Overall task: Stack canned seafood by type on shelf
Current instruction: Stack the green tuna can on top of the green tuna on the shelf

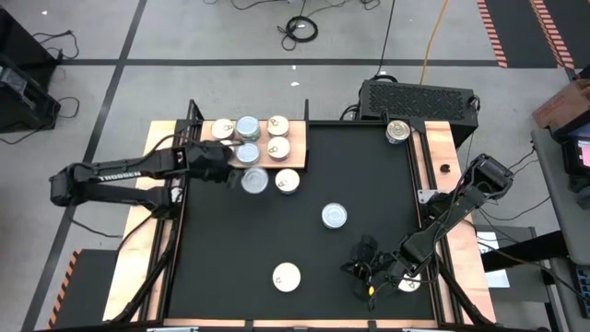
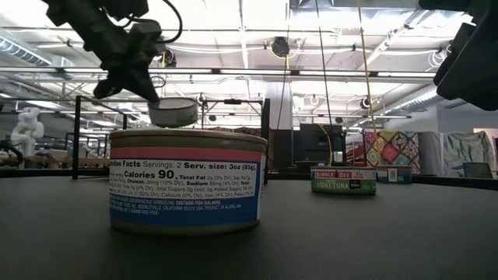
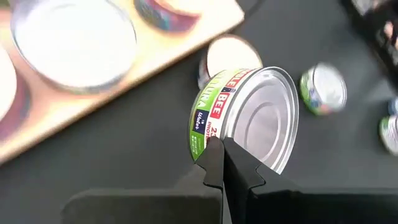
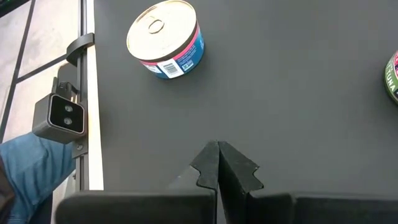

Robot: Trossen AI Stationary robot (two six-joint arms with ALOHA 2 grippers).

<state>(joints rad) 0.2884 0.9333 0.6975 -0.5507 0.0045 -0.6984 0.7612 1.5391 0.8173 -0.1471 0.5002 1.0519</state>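
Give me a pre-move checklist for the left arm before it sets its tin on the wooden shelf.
1. Left gripper shut on the green-label tin: ok.
2. Tin lifted off the mat: ok, it hangs in the air in the low view.
3. Tin level: not ok, it looks tilted in the wrist view.
4. Bare spot on the shelf: cannot tell.
5. Right gripper away from the shelf, shut, empty: ok.

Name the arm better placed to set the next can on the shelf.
Left. Its pincer holds a green-labelled can at the shelf edge; the right pincer, shut and empty, sits far across the mat.
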